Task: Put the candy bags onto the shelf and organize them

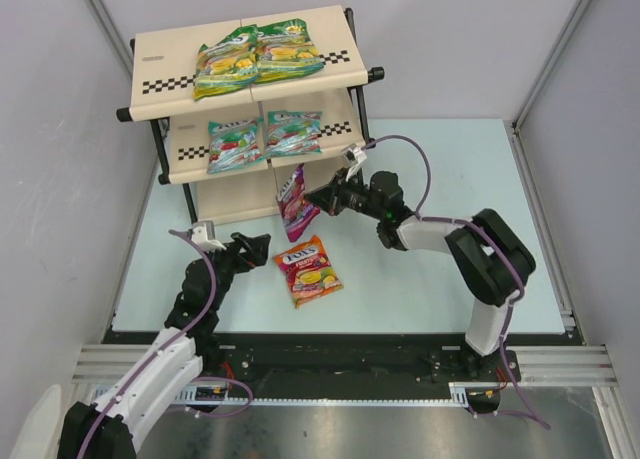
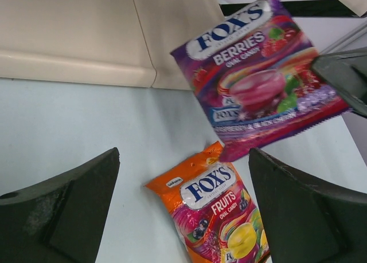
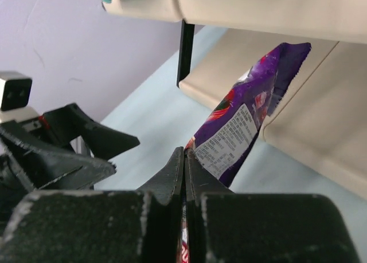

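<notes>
so our right gripper [image 1: 318, 197] pinches the purple bag [image 1: 294, 205] by one edge, long side aimed at the lowest tier of the shelf [image 1: 228, 197] just beyond

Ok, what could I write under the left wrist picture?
Open left jaws frame a glossy orange Fox's fruits pouch lying on the pale table, purple berries pouch hanging above.

Robot lab cell: plain white partition walls [image 1: 50, 129], aluminium rail frame [image 1: 570, 364], pale blue tabletop [image 1: 450, 179].
</notes>
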